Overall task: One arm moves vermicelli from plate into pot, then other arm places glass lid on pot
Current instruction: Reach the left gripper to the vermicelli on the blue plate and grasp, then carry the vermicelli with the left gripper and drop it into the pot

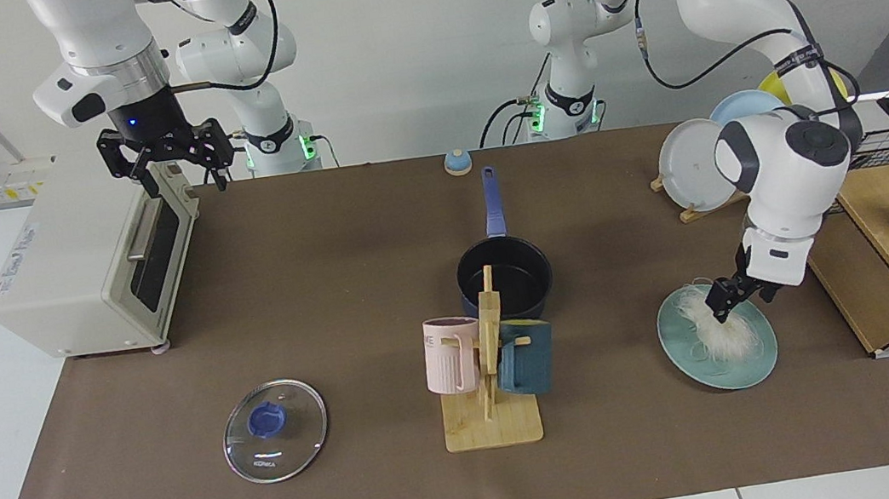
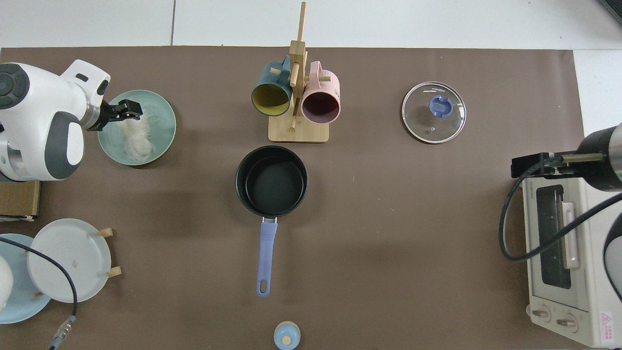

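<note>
So far nothing is moved: the left hand (image 1: 733, 299) is pressing into the vermicelli (image 1: 717, 327) on the plate (image 1: 756, 367), fingers apparently parted around the strands. The pot (image 1: 505, 279) is sitting empty, the glass lid (image 1: 275, 431) lying on the counter (image 1: 329, 282). The right hand (image 1: 165, 159) is waiting open by the toaster oven (image 1: 81, 263).
</note>
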Controlling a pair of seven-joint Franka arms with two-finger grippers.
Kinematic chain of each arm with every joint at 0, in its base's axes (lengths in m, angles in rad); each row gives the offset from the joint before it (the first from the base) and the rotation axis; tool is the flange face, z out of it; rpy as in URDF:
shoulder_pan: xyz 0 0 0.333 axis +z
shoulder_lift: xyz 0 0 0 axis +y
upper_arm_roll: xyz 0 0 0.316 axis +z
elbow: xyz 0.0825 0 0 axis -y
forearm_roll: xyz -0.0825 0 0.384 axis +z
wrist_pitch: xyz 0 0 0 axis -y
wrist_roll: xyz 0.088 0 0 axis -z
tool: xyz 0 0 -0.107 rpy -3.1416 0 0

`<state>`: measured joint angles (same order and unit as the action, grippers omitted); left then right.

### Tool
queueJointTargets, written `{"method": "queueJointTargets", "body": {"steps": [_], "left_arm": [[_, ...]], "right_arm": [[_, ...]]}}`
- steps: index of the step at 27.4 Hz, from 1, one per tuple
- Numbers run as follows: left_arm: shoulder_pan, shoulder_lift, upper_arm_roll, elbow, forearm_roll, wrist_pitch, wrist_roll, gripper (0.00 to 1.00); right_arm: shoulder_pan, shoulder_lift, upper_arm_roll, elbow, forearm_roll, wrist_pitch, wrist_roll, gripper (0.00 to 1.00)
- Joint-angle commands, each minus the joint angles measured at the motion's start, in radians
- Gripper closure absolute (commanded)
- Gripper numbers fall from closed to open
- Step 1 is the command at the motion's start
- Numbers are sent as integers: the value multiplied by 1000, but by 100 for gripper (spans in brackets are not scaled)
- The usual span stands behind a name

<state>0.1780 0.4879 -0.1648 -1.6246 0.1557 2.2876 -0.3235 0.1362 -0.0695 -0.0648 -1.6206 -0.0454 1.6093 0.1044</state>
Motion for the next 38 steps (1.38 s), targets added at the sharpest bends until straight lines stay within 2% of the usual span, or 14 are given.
{"method": "queueJointTargets", "body": {"steps": [1, 6, 15, 17, 20, 22, 23, 24, 29, 34, 38], "left_arm": [[1, 15, -18, 0, 24, 56, -107, 0], [1, 29, -21, -14, 15, 64, -166, 0], [6, 64, -19, -14, 15, 84, -89, 0], [5, 77, -19, -14, 18, 82, -83, 4], [3, 75, -24, 0, 28, 21, -42, 31], [5, 72, -36, 26, 21, -87, -9, 58], [6, 70, -41, 52, 19, -146, -5, 85], [8, 66, -48, 78, 19, -202, -3, 100], [15, 52, -101, 179, 21, -382, -5, 100], [12, -81, -122, 180, -7, -445, -11, 100], [9, -150, -147, 178, -76, -517, -25, 100]], "right_arm": [[-18, 0, 5, 4, 18, 4, -34, 0], [-18, 2, 3, 4, 18, 4, -32, 0], [-18, 2, 5, 4, 18, 4, -34, 0], [-18, 0, 3, 4, 18, 4, -32, 0], [-18, 0, 3, 4, 18, 4, -32, 0], [-18, 0, 5, 4, 18, 4, -34, 0], [-18, 0, 3, 4, 18, 4, -32, 0], [-18, 0, 3, 4, 18, 4, -32, 0], [-18, 0, 3, 4, 18, 4, -32, 0], [-18, 0, 5, 4, 18, 4, -34, 0], [-18, 0, 5, 4, 18, 4, -34, 0]]}}
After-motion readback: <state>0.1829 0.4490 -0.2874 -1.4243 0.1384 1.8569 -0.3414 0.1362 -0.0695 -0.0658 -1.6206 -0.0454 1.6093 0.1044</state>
